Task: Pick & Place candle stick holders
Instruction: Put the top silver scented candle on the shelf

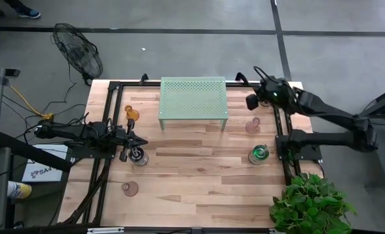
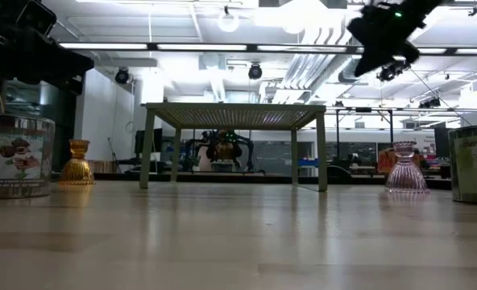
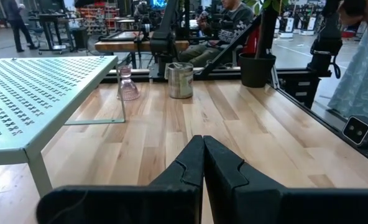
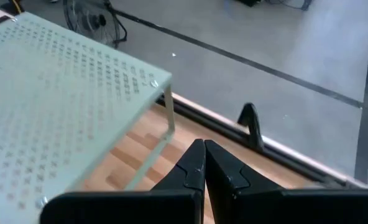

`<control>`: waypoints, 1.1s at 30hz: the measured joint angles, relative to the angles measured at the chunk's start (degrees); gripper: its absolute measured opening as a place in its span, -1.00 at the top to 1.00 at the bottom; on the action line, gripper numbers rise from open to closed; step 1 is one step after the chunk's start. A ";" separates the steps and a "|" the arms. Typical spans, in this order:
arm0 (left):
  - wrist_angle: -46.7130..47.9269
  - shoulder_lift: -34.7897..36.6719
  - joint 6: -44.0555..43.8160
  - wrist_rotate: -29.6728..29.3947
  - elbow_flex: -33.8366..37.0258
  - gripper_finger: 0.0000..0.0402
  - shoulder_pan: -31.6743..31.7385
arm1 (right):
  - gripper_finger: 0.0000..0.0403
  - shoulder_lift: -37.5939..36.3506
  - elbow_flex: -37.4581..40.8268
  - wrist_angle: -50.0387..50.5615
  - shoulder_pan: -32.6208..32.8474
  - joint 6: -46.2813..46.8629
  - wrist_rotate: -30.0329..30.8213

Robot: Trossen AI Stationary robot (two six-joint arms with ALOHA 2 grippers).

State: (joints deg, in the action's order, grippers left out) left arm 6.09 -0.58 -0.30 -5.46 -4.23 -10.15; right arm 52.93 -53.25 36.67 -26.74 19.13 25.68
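My left gripper (image 1: 139,139) (image 3: 202,155) is shut and empty, raised above the table beside a silvery metal cup holder (image 1: 139,156) (image 2: 13,155). My right gripper (image 1: 250,101) (image 4: 204,155) (image 2: 381,40) is shut and empty, high above the stand's far right corner. An amber glass holder (image 1: 132,115) (image 2: 77,163) stands at the left. A pinkish glass holder (image 1: 253,126) (image 2: 405,167) (image 3: 127,84) and a second metal cup (image 1: 259,154) (image 3: 180,79) stand at the right. Another pinkish holder (image 1: 129,188) stands near the front left. All rest upright on the table.
The pale green perforated stand (image 1: 193,97) (image 2: 234,117) stands on its legs at the table's far middle. A black frame (image 1: 287,140) borders the table. A potted plant (image 1: 309,205) sits at the near right corner. A fan (image 1: 79,55) stands on the floor; people sit beyond the table.
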 joint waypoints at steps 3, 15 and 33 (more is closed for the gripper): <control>0.02 0.01 0.00 -0.02 0.00 0.99 0.01 | 1.00 5.10 -5.30 0.50 0.01 -1.61 -0.09; 0.07 0.00 -0.02 -0.04 0.00 0.99 0.00 | 1.00 26.82 -28.93 12.50 -2.31 -2.63 10.85; 0.09 0.00 -0.02 -0.21 0.00 0.99 0.00 | 1.00 48.73 -56.55 35.56 -14.88 10.72 2.04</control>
State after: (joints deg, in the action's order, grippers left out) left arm 6.17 -0.58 -0.32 -5.67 -4.23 -10.15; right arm 101.66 -109.80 72.23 -41.63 29.85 27.72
